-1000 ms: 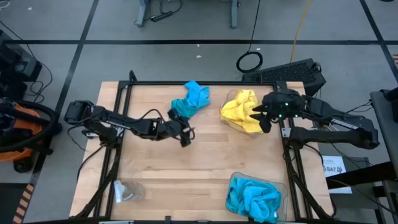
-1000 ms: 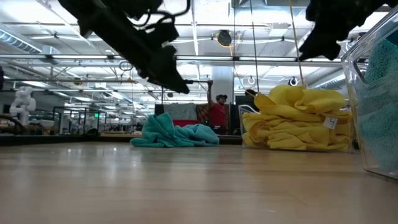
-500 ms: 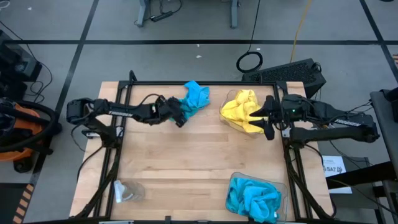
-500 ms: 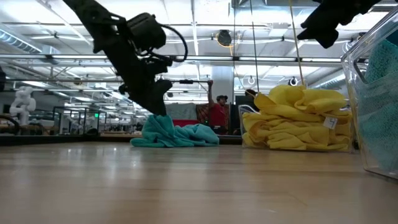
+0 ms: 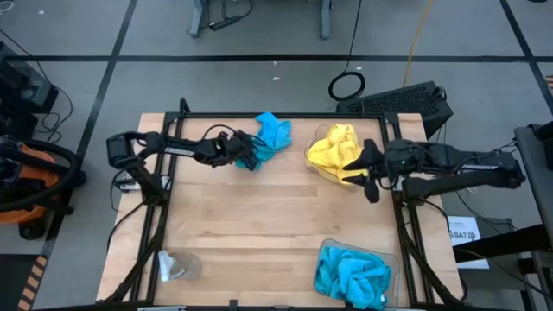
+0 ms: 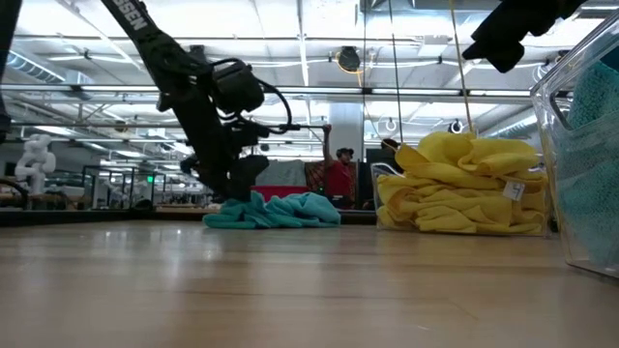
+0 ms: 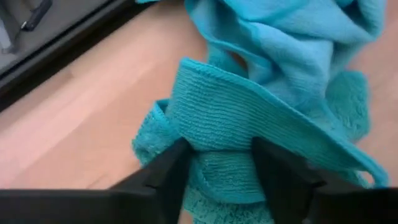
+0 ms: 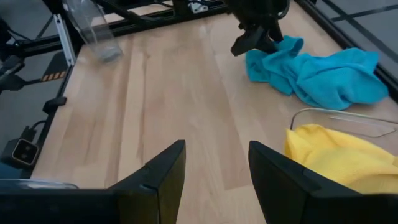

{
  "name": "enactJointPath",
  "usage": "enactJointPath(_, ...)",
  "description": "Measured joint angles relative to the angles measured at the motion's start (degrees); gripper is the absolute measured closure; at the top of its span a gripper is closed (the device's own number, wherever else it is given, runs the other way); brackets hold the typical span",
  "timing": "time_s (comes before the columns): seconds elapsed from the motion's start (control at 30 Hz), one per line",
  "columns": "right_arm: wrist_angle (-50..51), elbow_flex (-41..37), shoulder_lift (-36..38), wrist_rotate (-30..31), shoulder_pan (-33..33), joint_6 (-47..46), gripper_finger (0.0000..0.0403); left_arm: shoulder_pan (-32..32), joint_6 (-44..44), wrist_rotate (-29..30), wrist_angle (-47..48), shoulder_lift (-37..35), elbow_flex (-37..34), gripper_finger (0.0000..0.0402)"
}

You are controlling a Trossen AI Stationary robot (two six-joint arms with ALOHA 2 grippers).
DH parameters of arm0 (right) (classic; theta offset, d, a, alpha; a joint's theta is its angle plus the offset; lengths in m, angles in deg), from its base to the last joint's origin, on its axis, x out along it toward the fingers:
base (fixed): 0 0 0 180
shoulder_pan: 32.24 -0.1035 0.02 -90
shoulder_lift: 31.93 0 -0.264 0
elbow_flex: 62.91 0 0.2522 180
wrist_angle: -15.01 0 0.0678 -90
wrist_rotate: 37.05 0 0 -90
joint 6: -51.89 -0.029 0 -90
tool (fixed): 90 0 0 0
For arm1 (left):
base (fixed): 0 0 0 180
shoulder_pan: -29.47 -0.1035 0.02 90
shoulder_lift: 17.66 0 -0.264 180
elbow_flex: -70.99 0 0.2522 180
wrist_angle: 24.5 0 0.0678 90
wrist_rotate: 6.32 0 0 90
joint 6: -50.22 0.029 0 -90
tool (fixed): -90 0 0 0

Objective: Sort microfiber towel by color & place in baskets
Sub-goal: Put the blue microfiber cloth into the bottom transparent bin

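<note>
Turquoise cloth is what the left gripper (image 5: pixel 248 159) has come for: its two fingers (image 7: pixel 163 177) straddle a raised fold of the loose turquoise towel (image 5: pixel 270 136) lying at the far edge of the table (image 5: pixel 251 233), the fold between them, though whether they are already pinching it I cannot tell. The towel stretches away from that gripper toward the right and far side, so only its near-left end is in reach. The blue basket (image 5: pixel 357 273), already stuffed with turquoise towels, sits at the near right corner, well apart from this pile; a lift would have to carry the cloth diagonally across the bare wood to get there.

The right gripper (image 5: pixel 370 174) hangs with fingers spread and empty over the near-right edge of the yellow basket (image 5: pixel 321 169), heaped with yellow towels (image 5: pixel 335 149). It is closer to the blue basket, yet the left arm is the one on the towel. A small clear glassy object (image 5: pixel 173 265) lies at the near left corner.
</note>
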Motion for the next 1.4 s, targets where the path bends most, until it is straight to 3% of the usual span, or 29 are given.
enactJointPath(0.17, -0.1, 0.0, -1.1, 0.5, -1.5, 0.0, 0.0234, 0.9, 3.5, -3.7, -0.7, 0.3, 0.1, 0.0357)
enactJointPath(0.23, -0.1, 0.0, -1.3, 1.6, -2.1, 0.1, 0.0234, 1.3, 4.0, -5.1, 0.0, 0.4, 0.9, 0.0386)
enactJointPath(0.6, -0.1, 0.0, -1.3, 3.0, -3.8, -0.2, 0.0234, 7.5, 9.6, -5.7, 8.2, -0.6, 12.7, 0.0397)
enactJointPath(0.83, -0.1, 0.0, -1.3, 2.9, -3.8, -0.5, 0.0234, 12.2, 14.2, 1.6, 19.2, -3.2, 22.7, 0.0398)
enactJointPath(1.07, -0.2, 0.0, -1.4, 2.4, -4.1, -0.9, 0.0234, 15.9, 17.5, 5.3, 22.9, -7.1, 29.5, 0.0399)
enactJointPath(1.23, -1.8, 0.0, -1.7, 0.1, -4.7, 0.3, 0.0234, 19.0, 20.1, 4.4, 20.8, -8.3, 32.6, 0.0399)
enactJointPath(1.4, -4.0, 0.0, -2.2, -0.3, -7.5, 2.7, 0.0234, 22.1, 21.7, -2.2, 16.1, -8.1, 34.1, 0.0400)
